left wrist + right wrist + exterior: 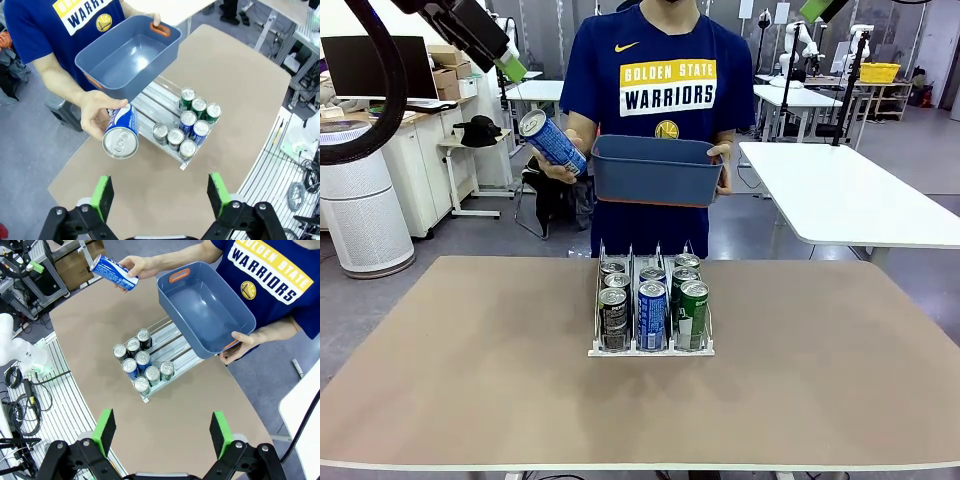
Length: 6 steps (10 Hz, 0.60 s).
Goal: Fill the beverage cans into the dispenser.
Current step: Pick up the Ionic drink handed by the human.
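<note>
The clear three-lane dispenser [597, 348] stands at the table's middle with several beverage cans [652, 312] in it: black in the left lane, blue in the middle, green on the right. Across the table a person's hand holds a blue can [552, 142] tilted in the air, level with the tub. From above, my left gripper [160, 196] hangs open and empty high over the table, with that can [121, 135] and the dispenser [161, 97] below it. High over the other side of the dispenser [176, 342], my right gripper [162, 432] is open and empty too.
The person's other hand carries an empty blue-grey tub [655, 170] by its orange-handled end, above the table's far edge. The brown table [470, 380] has bare room on both sides of the dispenser. A white table [850, 195] stands at back right.
</note>
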Motion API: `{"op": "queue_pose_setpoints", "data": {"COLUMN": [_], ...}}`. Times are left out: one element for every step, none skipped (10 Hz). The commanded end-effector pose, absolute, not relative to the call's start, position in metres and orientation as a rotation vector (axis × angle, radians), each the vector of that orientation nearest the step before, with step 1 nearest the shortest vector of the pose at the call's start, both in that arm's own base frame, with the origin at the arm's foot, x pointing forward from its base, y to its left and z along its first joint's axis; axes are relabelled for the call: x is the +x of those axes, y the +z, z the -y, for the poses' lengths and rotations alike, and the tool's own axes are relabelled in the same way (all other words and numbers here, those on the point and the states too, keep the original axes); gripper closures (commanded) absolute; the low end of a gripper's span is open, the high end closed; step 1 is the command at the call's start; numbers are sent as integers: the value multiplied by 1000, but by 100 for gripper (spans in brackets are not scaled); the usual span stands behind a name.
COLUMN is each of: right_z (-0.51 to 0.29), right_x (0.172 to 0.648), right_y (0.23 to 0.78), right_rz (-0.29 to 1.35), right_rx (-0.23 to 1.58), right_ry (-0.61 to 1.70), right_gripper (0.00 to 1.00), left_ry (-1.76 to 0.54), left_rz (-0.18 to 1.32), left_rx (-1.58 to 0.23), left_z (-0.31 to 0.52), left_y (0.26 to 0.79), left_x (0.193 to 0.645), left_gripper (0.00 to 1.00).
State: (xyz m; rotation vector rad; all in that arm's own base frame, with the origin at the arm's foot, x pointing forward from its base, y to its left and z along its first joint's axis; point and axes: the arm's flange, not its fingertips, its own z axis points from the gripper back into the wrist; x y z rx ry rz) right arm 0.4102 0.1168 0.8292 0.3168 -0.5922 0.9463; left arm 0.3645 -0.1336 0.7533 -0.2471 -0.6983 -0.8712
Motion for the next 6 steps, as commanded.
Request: {"op": "queue_pose_setpoints", "data": {"right_z": [-116,-116,-116,-116,-116,-116], "right_x": [407,407,407,407,407,407], "right_y": [828,828,828,828,828,828], "right_rz": [590,590,590,590,590,590], "right_rx": [318,318,318,318,318,318], "right_ry": [946,946,946,946,946,946], "right_gripper": [0,0,0,0,0,0], "left_ry": [-898,-909,-888,-888,-901,-916], "left_rz": [642,627,629,652,671,693], "left_rx": [-151,-131,-130,-144,-162,-190], "left_z": [134,126,125,133,134,125], "left_y": [750,746,738,725,712,702], "left_x": [379,386,391,393,401,412], "left_gripper": [0,0,0,0,0,0]}}
